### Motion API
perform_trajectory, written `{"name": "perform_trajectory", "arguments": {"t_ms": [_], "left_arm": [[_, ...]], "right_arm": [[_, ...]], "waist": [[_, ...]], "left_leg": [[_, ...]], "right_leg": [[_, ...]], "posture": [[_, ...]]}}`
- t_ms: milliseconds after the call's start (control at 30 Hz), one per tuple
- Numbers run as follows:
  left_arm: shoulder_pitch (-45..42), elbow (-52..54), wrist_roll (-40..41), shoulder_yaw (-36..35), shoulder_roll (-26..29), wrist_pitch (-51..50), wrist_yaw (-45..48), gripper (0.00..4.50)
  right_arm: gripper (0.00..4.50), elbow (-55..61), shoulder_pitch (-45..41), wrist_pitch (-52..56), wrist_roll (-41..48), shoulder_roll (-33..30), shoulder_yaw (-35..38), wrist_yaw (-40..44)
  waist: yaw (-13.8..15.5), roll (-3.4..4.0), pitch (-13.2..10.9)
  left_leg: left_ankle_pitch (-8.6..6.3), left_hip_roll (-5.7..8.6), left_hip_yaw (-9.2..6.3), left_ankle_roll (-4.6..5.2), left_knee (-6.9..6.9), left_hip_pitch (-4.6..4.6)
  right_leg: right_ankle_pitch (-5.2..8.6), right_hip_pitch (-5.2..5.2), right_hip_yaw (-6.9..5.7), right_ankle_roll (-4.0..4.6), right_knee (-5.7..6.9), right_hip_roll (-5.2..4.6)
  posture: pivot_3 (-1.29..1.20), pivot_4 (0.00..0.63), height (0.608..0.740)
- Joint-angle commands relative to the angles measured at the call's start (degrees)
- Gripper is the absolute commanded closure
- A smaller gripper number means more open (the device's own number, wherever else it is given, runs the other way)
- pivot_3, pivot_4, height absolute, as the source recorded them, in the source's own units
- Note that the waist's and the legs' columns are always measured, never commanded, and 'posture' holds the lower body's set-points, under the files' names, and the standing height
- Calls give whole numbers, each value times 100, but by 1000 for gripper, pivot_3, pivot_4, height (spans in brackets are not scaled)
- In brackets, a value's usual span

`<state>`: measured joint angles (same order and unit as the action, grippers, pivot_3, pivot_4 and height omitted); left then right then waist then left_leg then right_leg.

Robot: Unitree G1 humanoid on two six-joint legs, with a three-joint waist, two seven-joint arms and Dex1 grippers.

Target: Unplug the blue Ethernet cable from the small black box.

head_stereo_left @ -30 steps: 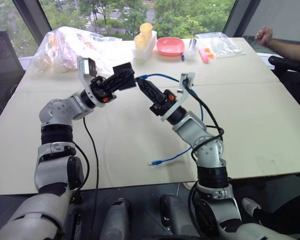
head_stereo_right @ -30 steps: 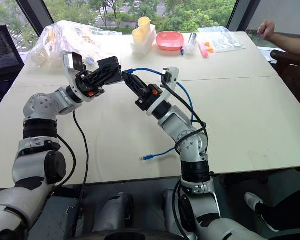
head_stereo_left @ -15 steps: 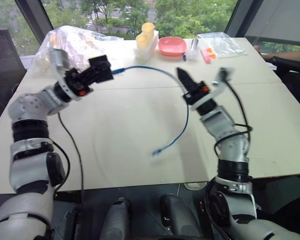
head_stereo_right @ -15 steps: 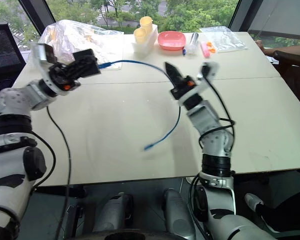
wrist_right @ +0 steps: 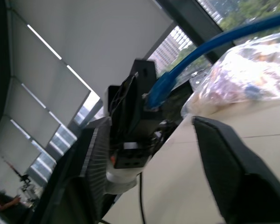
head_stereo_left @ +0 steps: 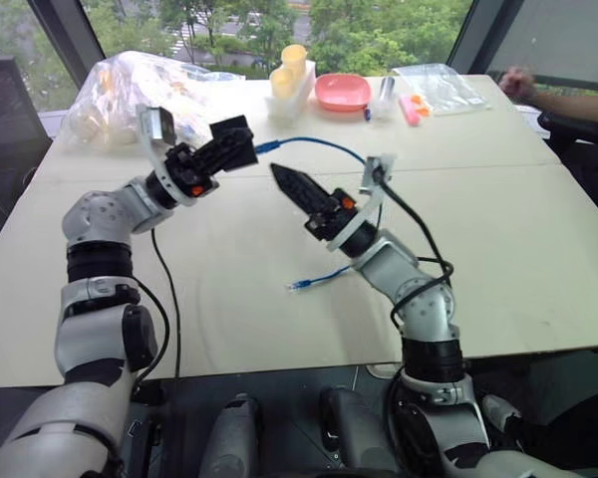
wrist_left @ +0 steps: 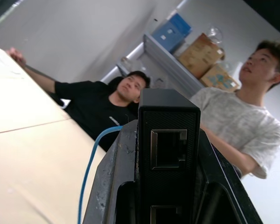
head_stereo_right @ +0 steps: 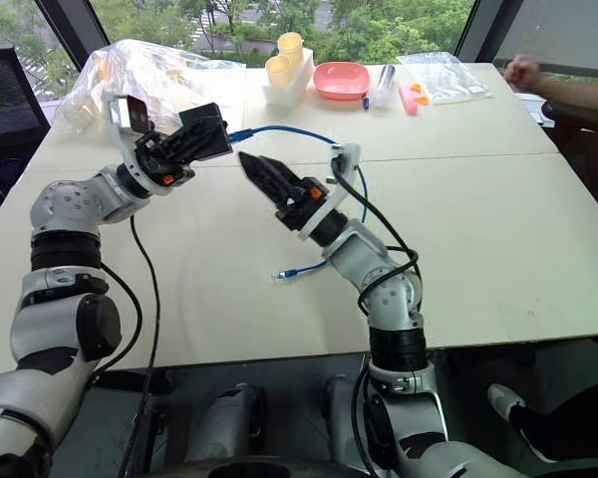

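Pinched tight between the two fingers of our left gripper is the small black box, held up in the air above the table on our left side. From the wrist camera we see the box end-on, with one empty square port facing out (a second port sits just below it, half cut off).

Out of the box's right side runs the blue cable, its plug seated in the box. It arcs to the right over the table, passes behind our right arm, and drops to the tabletop, where its free end with the clear plug lies loose.

Our right gripper hangs just to the right of the box, apart from it, pointing toward it. Its fingers stand spread wide with nothing between them; through the gap its wrist camera looks at the box and the plugged-in end of the cable.

Along the far edge of the table we see a crumpled plastic bag, yellow cups, a pink bowl and a clear bag. At the far right corner a person's hand is held up just beyond the table's edge.
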<state>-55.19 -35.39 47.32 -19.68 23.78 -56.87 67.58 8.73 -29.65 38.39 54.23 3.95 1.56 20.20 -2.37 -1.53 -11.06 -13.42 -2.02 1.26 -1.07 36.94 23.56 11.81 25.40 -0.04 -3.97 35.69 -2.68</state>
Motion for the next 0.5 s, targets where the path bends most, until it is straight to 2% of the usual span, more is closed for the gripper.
{"name": "perform_trajectory", "arguments": {"t_ms": [33,500], "left_arm": [[-12,385,241,-44,-58,-148,-34,3948],[182,686,419,-91,-130,-404,-196,3948]], "right_arm": [[913,130,-73,-99,25,104,41,-22],[913,-77,-167,-293,43,176,349,-71]], "waist": [[0,0,0],[-6,0,0]], "left_leg": [[0,0,0,0,0,0],[0,0,0,0,-1,0]], "right_leg": [[0,0,0,0,0,0],[-2,0,0,-4,0,1]], "posture": [[0,150,740],[0,150,740]]}}
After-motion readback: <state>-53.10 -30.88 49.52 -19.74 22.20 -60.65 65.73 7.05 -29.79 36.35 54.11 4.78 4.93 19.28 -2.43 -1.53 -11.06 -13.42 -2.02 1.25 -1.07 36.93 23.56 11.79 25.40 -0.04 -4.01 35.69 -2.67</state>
